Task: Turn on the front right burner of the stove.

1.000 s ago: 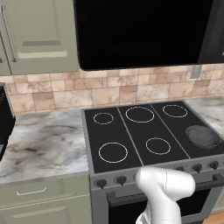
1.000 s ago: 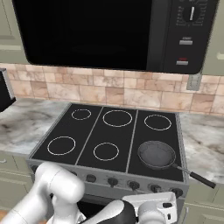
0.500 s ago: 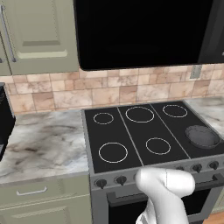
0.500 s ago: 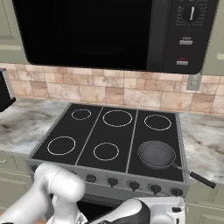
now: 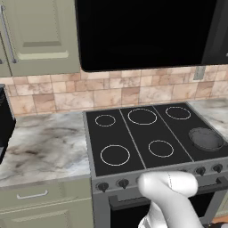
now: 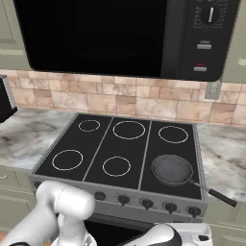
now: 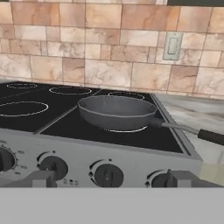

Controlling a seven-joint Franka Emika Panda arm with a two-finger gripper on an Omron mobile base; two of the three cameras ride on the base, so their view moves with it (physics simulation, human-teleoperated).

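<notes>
The stove (image 6: 120,158) sits between two stretches of marbled counter (image 5: 40,147), its black glass top framed in gray metal and its front edge carrying a row of small dark knobs (image 7: 108,175). On the front right burner (image 7: 116,129), whose white ring peeks out at the near side, stands a dark gray frying pan (image 6: 172,170), seen from the right base view as a round mottled disc with a paler rim. The pan's handle (image 7: 192,131) reaches off to the right, past the stove's side edge and over the right-hand counter.

The end effector (image 7: 109,180) hangs low in front of the stove, level with the knob panel. Its two fingertips (image 7: 41,179) stand wide apart, holding nothing, with one whole knob showing in the span between them. The fingertips are apart from the panel, with open room in front of the knobs.

Behind the stove rises a tan tiled wall (image 7: 109,52) with a pale outlet plate (image 7: 173,45), and a black microwave (image 6: 120,36) hangs above, well clear of the glass top.
</notes>
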